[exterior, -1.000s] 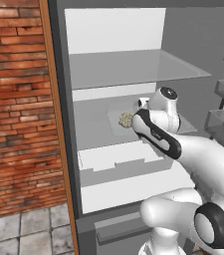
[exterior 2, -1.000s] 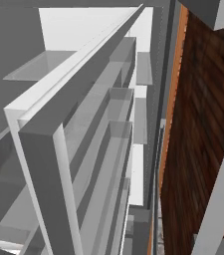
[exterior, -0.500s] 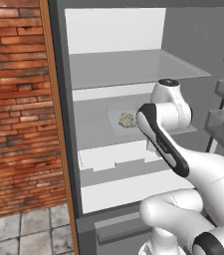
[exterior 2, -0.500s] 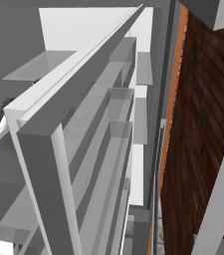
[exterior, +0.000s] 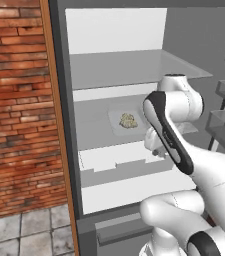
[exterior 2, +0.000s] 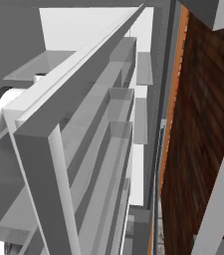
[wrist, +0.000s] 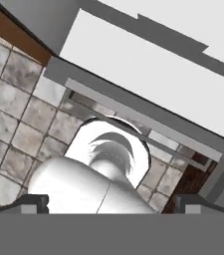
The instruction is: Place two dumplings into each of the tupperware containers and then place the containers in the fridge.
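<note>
Fridge (exterior: 119, 60) door's open; a tupperware container (exterior: 118, 121) with dumplings (exterior: 128, 120) sits mid-frame on the glass shelf (exterior: 91, 120). The arm's fingers (wrist: 34, 201) are spread wide, holding nothing.

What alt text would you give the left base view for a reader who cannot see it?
An open fridge with a white interior holds a clear tupperware container with dumplings on its middle glass shelf. The robot's white arm rises from the lower right in front of it; a brick wall stands left.
</note>
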